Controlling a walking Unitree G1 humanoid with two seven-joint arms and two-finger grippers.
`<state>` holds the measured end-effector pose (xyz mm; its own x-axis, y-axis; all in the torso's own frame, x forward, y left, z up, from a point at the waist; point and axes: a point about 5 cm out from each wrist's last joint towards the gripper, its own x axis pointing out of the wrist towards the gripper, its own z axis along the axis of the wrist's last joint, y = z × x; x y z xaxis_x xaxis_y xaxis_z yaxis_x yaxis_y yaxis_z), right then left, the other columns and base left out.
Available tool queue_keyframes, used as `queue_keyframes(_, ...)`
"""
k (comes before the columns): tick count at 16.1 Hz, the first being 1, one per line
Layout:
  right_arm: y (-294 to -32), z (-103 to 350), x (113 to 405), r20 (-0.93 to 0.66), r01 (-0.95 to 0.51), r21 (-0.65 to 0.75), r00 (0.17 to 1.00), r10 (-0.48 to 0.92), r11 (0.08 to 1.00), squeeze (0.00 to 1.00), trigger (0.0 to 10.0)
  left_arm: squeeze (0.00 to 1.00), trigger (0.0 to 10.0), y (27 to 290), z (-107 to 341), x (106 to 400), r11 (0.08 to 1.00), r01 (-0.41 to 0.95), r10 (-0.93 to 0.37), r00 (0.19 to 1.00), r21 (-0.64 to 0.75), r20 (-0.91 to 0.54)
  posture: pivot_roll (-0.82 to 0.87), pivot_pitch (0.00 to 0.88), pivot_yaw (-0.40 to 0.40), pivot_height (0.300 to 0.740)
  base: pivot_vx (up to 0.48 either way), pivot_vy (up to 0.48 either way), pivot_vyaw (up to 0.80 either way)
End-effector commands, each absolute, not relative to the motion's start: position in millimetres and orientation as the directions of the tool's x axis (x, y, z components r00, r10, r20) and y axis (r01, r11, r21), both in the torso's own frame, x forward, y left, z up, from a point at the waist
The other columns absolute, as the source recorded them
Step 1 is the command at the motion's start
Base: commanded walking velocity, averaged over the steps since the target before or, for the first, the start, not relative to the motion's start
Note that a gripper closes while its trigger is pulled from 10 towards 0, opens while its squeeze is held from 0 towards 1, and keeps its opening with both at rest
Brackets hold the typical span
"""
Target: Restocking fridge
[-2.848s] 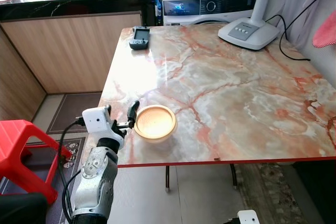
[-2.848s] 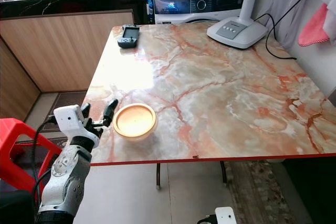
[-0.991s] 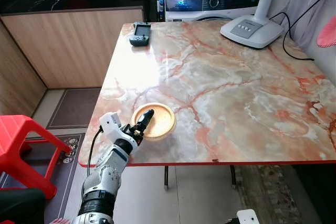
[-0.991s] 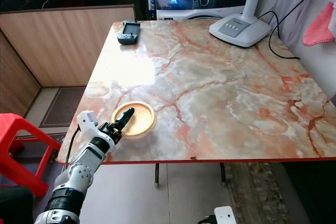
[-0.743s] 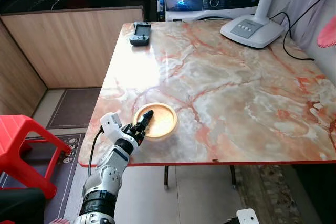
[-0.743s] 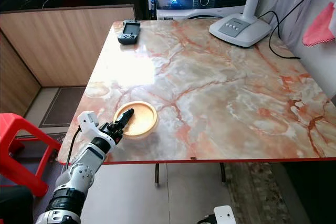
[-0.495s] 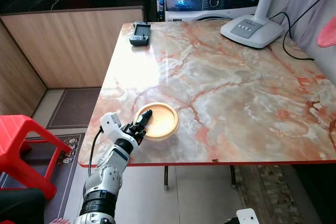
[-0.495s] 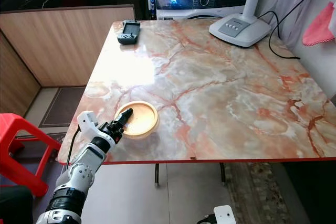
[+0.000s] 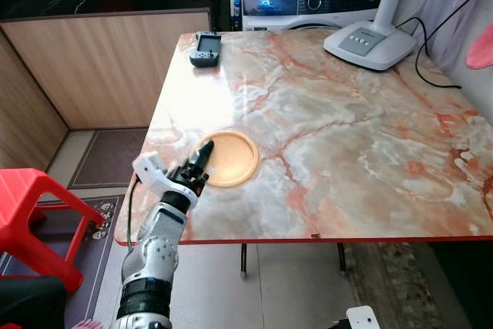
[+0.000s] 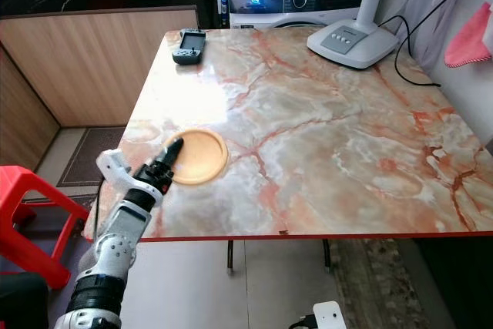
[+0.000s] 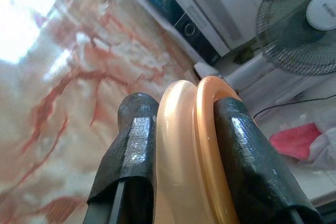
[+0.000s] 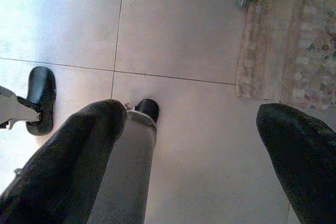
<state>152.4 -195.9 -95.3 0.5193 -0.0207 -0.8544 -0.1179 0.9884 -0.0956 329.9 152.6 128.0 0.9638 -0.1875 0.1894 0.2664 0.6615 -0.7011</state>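
Now the left gripper (image 9: 202,156) pinches the near rim of an orange bowl (image 9: 228,159), one finger on its closed lid and one under its bottom, the bowl tilted up just beyond it over the marble table (image 9: 347,144). This looks like the pickup step; next calls for lifting clear and carrying it to the fridge. The right gripper (image 12: 189,145) hangs idle, fingers spread, over floor tiles.

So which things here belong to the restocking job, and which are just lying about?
In play:
- orange bowl, pinched at its rim
- left gripper, fingers shut on that rim
- marble table beneath it

Lying about:
- handheld game console at the table's far corner
- fan on the table
- red stool on the floor
- right gripper, hanging idle and open over the floor
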Motion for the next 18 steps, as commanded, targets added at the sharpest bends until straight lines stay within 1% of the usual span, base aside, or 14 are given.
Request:
queue_keyframes(1,-196.1,-97.2,147.7,-0.862,-0.12,-0.096,0.506,-0.023,0.988,0.0,10.0,0.0,10.0,156.3,137.9,324.6,0.674,0.283,-0.18,0.959,-0.682,0.22,0.05,0.062,0.002,0.74,0.0,0.0,0.0)
queue_keyframes(3,-196.7,-97.5,146.7,-0.862,-0.102,-0.094,0.506,-0.029,0.99,0.0,10.0,0.0,10.0,162.7,146.5,314.1,0.699,0.28,-0.158,0.958,-0.658,0.24,0.05,0.06,0.008,0.74,0.0,0.0,0.0)
queue_keyframes(6,-196.4,-97.7,146.0,-0.861,-0.1,-0.091,0.507,-0.028,0.991,0.0,10.0,0.0,10.0,176.6,153.0,298.0,0.778,0.183,-0.063,0.975,-0.601,0.215,0.06,0.053,0.016,0.74,0.0,0.0,0.0)
queue_keyframes(7,-195.9,-97.8,145.8,-0.861,-0.097,-0.09,0.508,-0.028,0.991,0.0,10.0,0.0,10.0,180.5,156.6,294.3,0.823,0.153,-0.043,0.977,-0.548,0.209,0.06,0.05,0.019,0.74,0.0,0.0,0.0)
queue_keyframes(9,-194.9,-98.1,145.3,-0.86,-0.089,-0.086,0.509,-0.028,0.992,0.0,10.0,0.0,10.0,183.5,161.4,292.0,0.873,0.136,-0.039,0.977,-0.469,0.211,0.07,0.04,0.027,0.74,0.0,0.0,0.0)
queue_keyframes(11,-193.8,-98.4,145.0,-0.861,-0.086,-0.086,0.508,-0.031,0.993,0.0,10.0,0.0,10.0,170.7,169.2,293.4,0.922,0.197,-0.131,0.969,-0.333,0.21,0.06,0.027,0.038,0.74,0.0,0.0,0.0)
queue_keyframes(12,-193.4,-98.7,144.5,-0.861,-0.076,-0.086,0.508,-0.035,0.993,0.0,10.0,0.0,10.0,164.8,175.4,293.8,0.939,0.21,-0.151,0.963,-0.272,0.223,0.06,0.023,0.043,0.74,0.0,0.0,0.0)
queue_keyframes(14,-194.0,-98.5,145.1,-0.861,-0.077,-0.09,0.506,-0.039,0.993,0.0,10.0,0.0,10.0,166.4,176.9,294.2,0.973,0.191,-0.156,0.96,-0.133,0.232,0.06,0.022,0.056,0.74,0.0,0.0,0.0)
queue_keyframes(16,-195.1,-98.2,145.1,-0.859,-0.066,-0.095,0.51,-0.049,0.993,0.0,10.0,0.0,10.0,167.4,177.9,293.7,0.977,0.206,-0.187,0.955,-0.063,0.23,0.07,0.027,0.069,0.74,0.0,0.0,0.0)
queue_keyframes(18,-193.5,-98.7,144.5,-0.86,-0.059,-0.089,0.508,-0.047,0.994,0.0,10.0,0.0,10.0,169.4,175.9,293.1,0.98,0.198,-0.185,0.957,-0.034,0.222,0.08,0.019,0.072,0.74,0.0,0.0,0.0)
